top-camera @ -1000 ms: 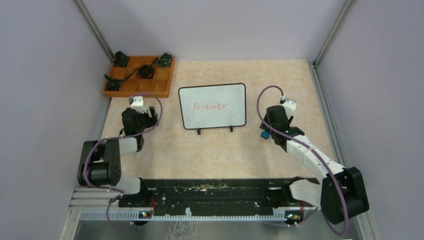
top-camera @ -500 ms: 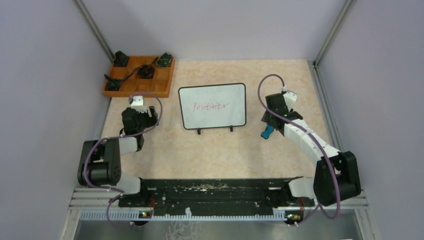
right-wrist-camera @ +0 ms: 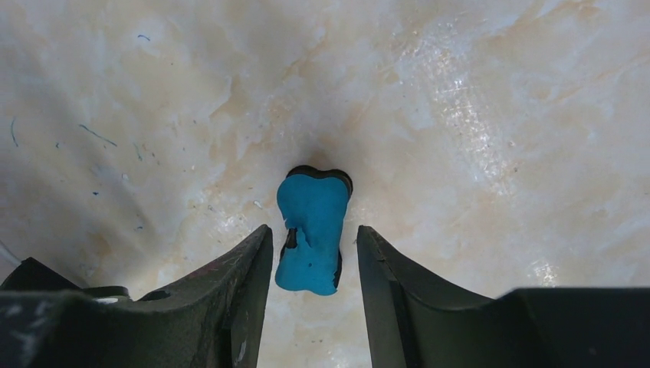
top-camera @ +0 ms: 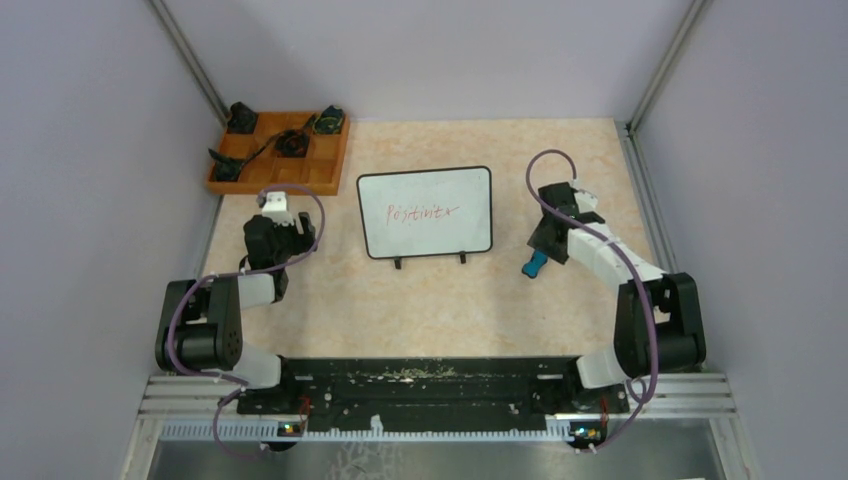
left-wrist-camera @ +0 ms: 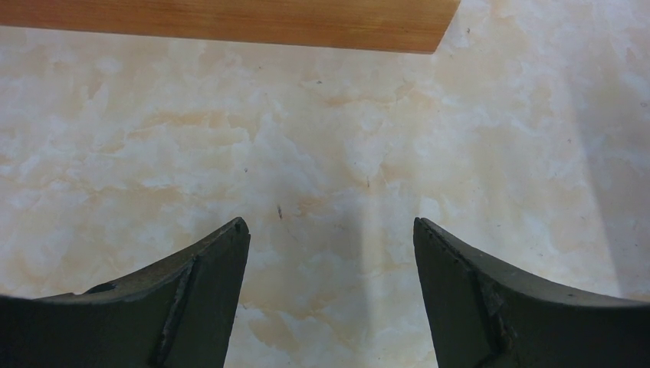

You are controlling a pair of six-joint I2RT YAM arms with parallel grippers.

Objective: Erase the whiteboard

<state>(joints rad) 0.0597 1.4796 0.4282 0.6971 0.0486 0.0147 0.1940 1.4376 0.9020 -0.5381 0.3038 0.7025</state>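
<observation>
The whiteboard (top-camera: 430,190) stands on two little black feet in the middle of the table, with red writing across it. A blue eraser (top-camera: 536,264) lies on the table to the right of the board. In the right wrist view the eraser (right-wrist-camera: 318,201) lies between my right gripper's (right-wrist-camera: 313,228) fingers, with a gap on each side. The right gripper (top-camera: 545,248) is open, low over the eraser. My left gripper (left-wrist-camera: 330,221) is open and empty over bare table, left of the board (top-camera: 283,212).
An orange compartment tray (top-camera: 275,187) with several small black items sits at the back left; its near edge (left-wrist-camera: 230,19) shows just ahead of the left gripper. Grey walls close in the table on both sides and at the back.
My right arm has swung its wrist towards the back and turned, and more of the blue eraser now shows from under the gripper. The left arm and the whiteboard have not moved.
</observation>
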